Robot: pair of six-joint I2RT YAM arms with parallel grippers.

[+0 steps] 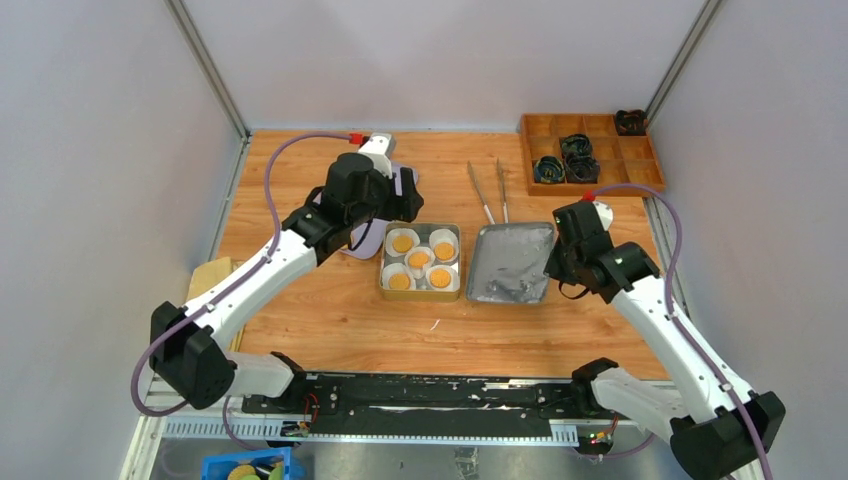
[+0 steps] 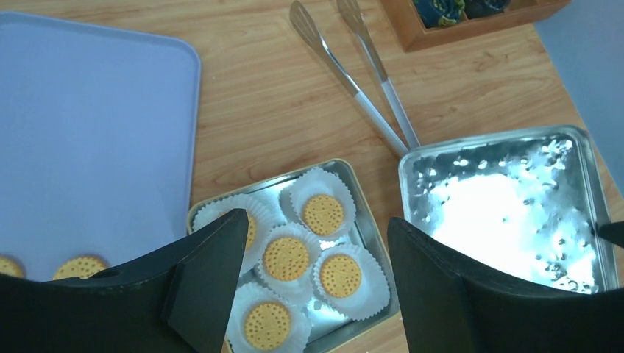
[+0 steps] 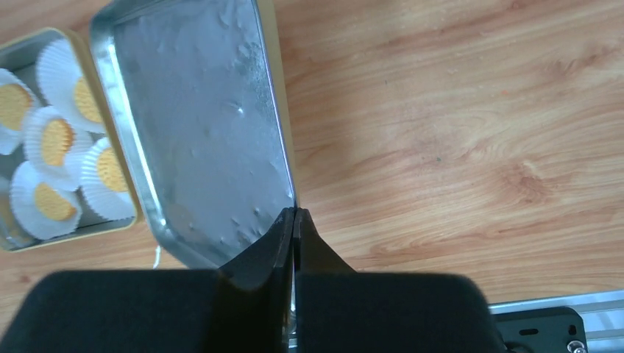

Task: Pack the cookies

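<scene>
1. Five cookies (image 2: pixel 285 257) are in the square tin (image 2: pixel 362 220) at mid-table, each one nested in a white paper cup (image 2: pixel 298 195).
2. Two more cookies (image 2: pixel 77 268) lie loose on the near edge of the lavender tray (image 2: pixel 88 125), just left of the tin.
3. The left gripper (image 2: pixel 316 224) hovers above the tin with its jaws spread wide and nothing between them. Its dark fingers (image 2: pixel 213 272) hide part of the left-hand cups from the wrist camera.
4. In the overhead view that arm's wrist covers most of the tray.
5. The silver tin lid (image 3: pixel 199 125) is held up off the table, inner face up, just right of the tin.
6. The right gripper (image 3: pixel 294 217) is pinched tight on the lid's right-hand rim.
7. Metal tongs (image 2: pixel 327 48) lie on the wooden tabletop (image 3: pixel 456 118) behind tin and lid.
8. In the far right corner is a wooden organiser (image 1: pixel 640 170) with dark bundles in some compartments.
</scene>
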